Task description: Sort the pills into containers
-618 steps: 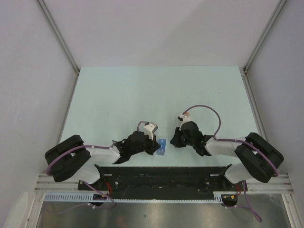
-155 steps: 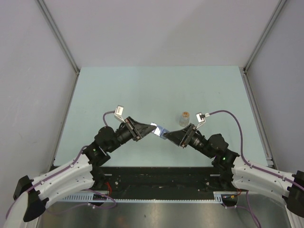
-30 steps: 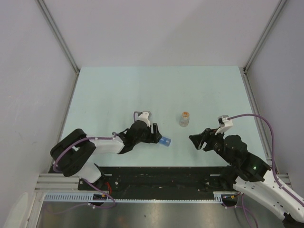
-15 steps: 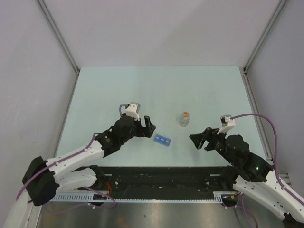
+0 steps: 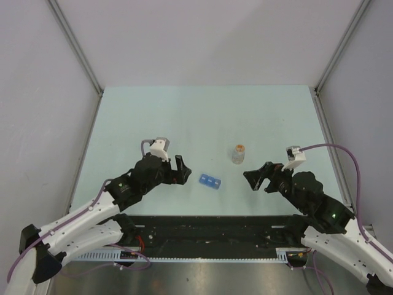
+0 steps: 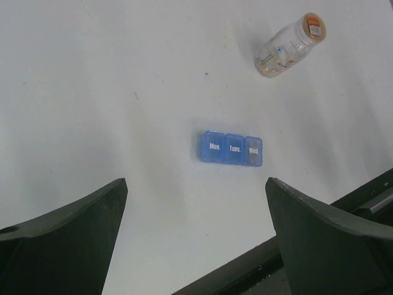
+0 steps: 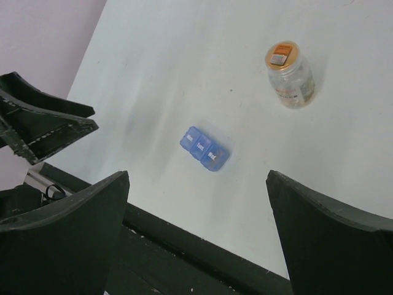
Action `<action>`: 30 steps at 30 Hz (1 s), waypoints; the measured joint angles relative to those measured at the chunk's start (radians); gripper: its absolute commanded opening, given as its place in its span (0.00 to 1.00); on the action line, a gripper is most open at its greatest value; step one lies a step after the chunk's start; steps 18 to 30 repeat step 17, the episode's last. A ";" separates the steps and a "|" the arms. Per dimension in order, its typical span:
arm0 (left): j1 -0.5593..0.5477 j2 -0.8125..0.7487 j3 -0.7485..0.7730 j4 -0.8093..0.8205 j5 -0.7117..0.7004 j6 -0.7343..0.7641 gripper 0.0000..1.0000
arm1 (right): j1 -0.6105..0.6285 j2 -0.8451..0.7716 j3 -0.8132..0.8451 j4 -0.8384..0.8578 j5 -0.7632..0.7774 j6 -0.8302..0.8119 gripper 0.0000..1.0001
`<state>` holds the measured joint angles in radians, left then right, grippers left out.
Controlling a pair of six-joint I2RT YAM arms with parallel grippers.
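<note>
The containers, a small translucent blue pill box (image 5: 210,182) of three joined lidded compartments marked Mon., Tues. and Wed., lie flat on the table between my arms. Both wrist views show the pill box (image 6: 231,149) (image 7: 204,148) ahead of the fingers, untouched. Something brownish shows through its Wed. lid. A clear pill bottle (image 5: 238,153) with an orange cap stands behind it; I can make out brownish pills in it. My left gripper (image 5: 178,171) hovers open to the box's left. To its right, my right gripper (image 5: 255,180) is open too. Both are empty.
The black rail (image 7: 184,258) at the table's near edge runs just below the box. The left gripper's fingers (image 7: 43,123) show at the left of the right wrist view. Grey walls close in the pale table (image 5: 202,117) on three sides.
The left gripper has let go of the pill box, opened fully and drawn back to the left. The box now lies flat. The right gripper has opened wider, rising and moving to the right.
</note>
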<state>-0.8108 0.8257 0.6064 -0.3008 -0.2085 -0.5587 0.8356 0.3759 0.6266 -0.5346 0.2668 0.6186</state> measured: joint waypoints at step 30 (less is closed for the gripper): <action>0.005 -0.143 0.000 -0.061 -0.017 -0.027 1.00 | 0.000 0.031 0.000 -0.011 0.014 0.002 1.00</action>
